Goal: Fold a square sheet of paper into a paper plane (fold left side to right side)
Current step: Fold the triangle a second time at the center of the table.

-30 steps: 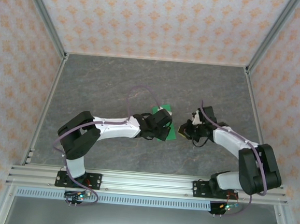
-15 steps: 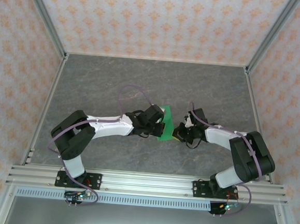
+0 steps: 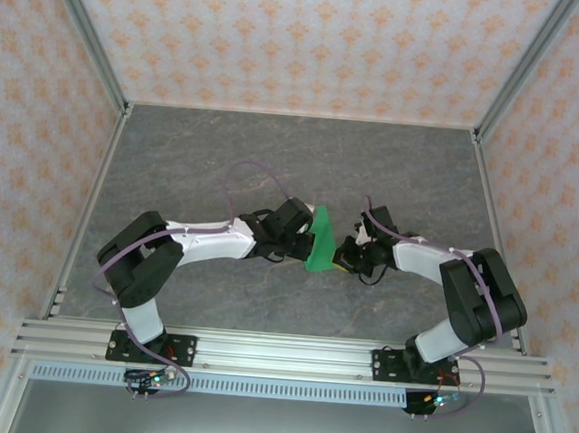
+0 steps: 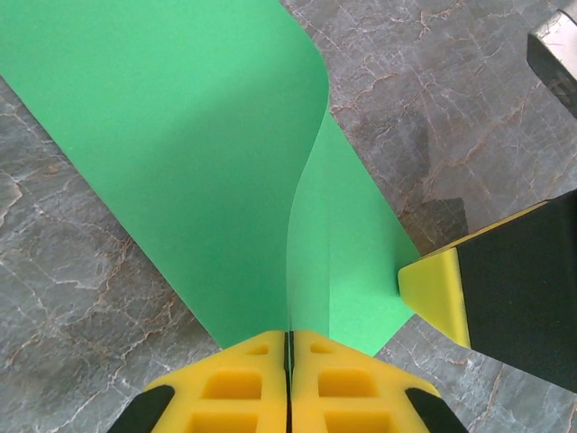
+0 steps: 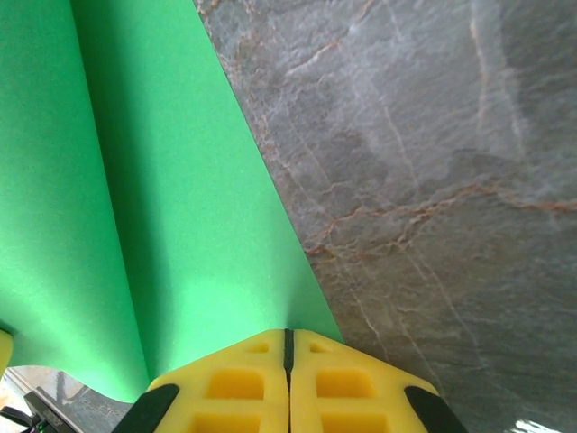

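Observation:
The square sheet of paper point(image 3: 319, 241) is bright green and sits mid-table, bent upward between both grippers. My left gripper point(image 3: 305, 244) is shut on one lifted edge of it. In the left wrist view the sheet point(image 4: 180, 162) curls up and over from the shut left gripper point(image 4: 289, 336), and a yellow fingertip point(image 4: 435, 294) of the right gripper touches its right corner. My right gripper point(image 3: 340, 257) is shut on the opposite edge. In the right wrist view the paper point(image 5: 162, 225) runs into the seam of the right gripper point(image 5: 288, 332).
The grey marbled table point(image 3: 224, 161) is bare around the paper. Patterned walls with metal frame posts enclose it on three sides. An aluminium rail point(image 3: 279, 354) carrying both arm bases runs along the near edge.
The right gripper has moved down onto the paper's right edge. The left gripper has moved slightly to the left, and the sheet now stands more upright and looks narrower.

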